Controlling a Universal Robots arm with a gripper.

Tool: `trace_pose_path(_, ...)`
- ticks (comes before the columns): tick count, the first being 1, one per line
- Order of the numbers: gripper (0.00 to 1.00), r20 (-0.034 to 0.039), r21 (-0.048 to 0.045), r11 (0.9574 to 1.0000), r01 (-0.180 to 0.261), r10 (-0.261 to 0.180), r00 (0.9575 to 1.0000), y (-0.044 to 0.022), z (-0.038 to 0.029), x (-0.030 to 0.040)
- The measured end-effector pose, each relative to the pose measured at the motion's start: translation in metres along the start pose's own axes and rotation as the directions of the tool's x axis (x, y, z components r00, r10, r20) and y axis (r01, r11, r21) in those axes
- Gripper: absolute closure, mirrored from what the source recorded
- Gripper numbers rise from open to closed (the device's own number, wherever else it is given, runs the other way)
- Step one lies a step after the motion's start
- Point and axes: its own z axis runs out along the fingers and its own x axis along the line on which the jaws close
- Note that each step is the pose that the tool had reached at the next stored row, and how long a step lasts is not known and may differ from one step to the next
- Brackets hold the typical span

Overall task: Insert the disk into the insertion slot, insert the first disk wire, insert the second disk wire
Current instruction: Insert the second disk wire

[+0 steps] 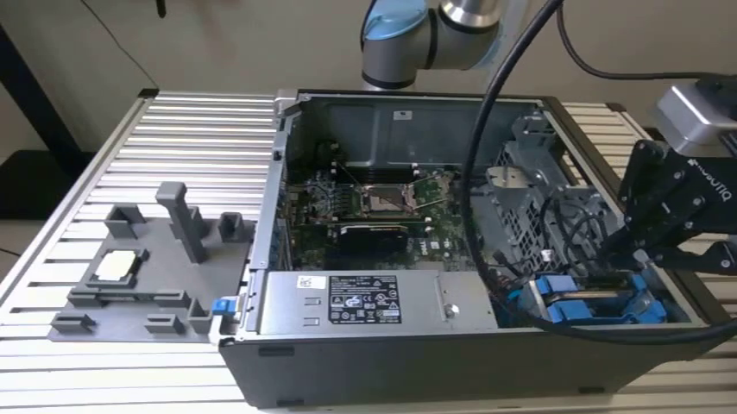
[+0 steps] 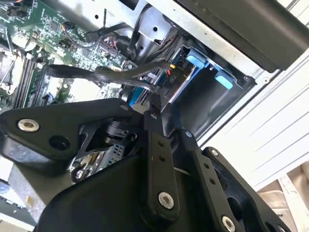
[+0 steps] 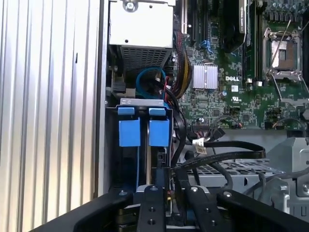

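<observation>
— Where's the disk (image 1: 599,304)?
— Seated in the insertion slot (image 1: 541,297), at the case's five o'clock corner in the exterior view.
— And the tool (image 3: 166,186)?
— Fingers slightly apart, near a black wire (image 3: 217,157) just above the disk.

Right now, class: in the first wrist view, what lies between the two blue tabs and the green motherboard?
In the first wrist view, a bundle of black cables runs between the blue tabs and the green motherboard.
</observation>
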Motion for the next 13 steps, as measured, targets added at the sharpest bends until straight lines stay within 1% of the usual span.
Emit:
trace_pose_path(2, 0.76, -0.0001, 0.0000, 1.0000, 0.000, 0.000, 1.0000, 0.0008, -0.0082, -0.0010)
trace_pose_path(4, 0.76, 0.0000, 0.0000, 1.0000, 0.000, 0.000, 1.0000, 0.0013, -0.0133, -0.0016)
trace_pose_path(13, 0.76, 0.0001, 0.0001, 1.0000, -0.001, 0.001, 1.0000, 0.0014, -0.0139, -0.0017)
